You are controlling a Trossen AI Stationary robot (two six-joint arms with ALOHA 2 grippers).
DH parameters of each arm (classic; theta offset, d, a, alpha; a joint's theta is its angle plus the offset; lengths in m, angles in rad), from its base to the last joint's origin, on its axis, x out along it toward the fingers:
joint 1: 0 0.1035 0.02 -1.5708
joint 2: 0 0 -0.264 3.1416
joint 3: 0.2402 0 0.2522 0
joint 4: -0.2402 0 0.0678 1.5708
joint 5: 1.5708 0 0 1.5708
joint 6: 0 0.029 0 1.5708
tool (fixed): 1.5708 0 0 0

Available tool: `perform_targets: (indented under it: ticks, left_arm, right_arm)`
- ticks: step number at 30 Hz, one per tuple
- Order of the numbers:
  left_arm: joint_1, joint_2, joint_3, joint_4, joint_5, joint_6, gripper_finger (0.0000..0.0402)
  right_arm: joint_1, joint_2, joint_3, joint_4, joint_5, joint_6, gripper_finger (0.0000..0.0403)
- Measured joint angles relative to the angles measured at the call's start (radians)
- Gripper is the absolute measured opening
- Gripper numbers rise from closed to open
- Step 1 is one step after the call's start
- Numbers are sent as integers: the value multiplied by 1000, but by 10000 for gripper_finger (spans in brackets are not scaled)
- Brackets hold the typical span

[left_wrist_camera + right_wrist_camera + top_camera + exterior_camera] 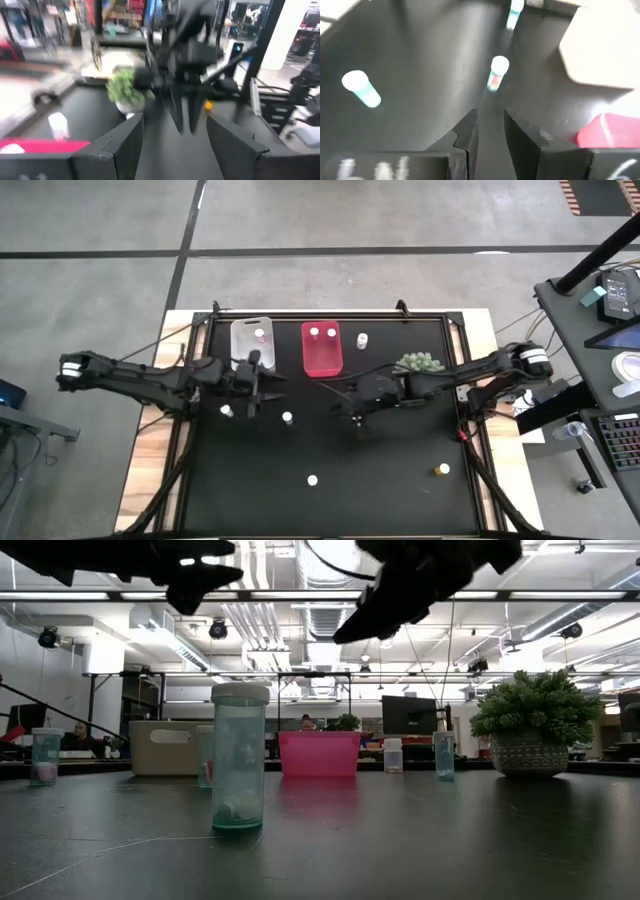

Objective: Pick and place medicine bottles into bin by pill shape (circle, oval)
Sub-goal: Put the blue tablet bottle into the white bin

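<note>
Two dark arms reach in over the black bench, one from each side.

The left hand hangs in the air just in front of the clear bin. Its fingers are spread wide, and nothing is between them. From its own camera I can see the other arm straight ahead and the plant off to one side.

The right hand hangs near the middle of the bench, in front of the red bin. Its fingers are a little apart, and they hold nothing.

The two bins sit side by side at the far edge of the bench. The clear bin has one bottle in it. The red bin has two bottles in it.

More bottles stand on the bench. One bottle is just beside the red bin, between it and the green plant. One bottle is near the left hand, and another stands between the two hands. One bottle is alone near the front; from the low camera it looks big, with something small and pale at its bottom. An amber bottle stands well apart at the front right.
</note>
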Motion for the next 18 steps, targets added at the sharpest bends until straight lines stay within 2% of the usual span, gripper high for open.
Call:
perform_targets:
  ticks: [3,8,13,18]
  left_arm:
    - [-36,69,32,-11,0,-73,203]
    - [-115,192,135,-46,-4,-155,203]
    - [-193,329,313,-209,-60,-222,203]
    - [-255,480,531,-374,-95,-227,203]
  right_arm:
    - [-3,-61,-64,89,0,-54,80]
    - [-13,-176,-142,142,0,-97,72]
    - [-13,-286,-236,221,-1,-134,71]
    - [-13,-399,-330,306,-1,-157,72]
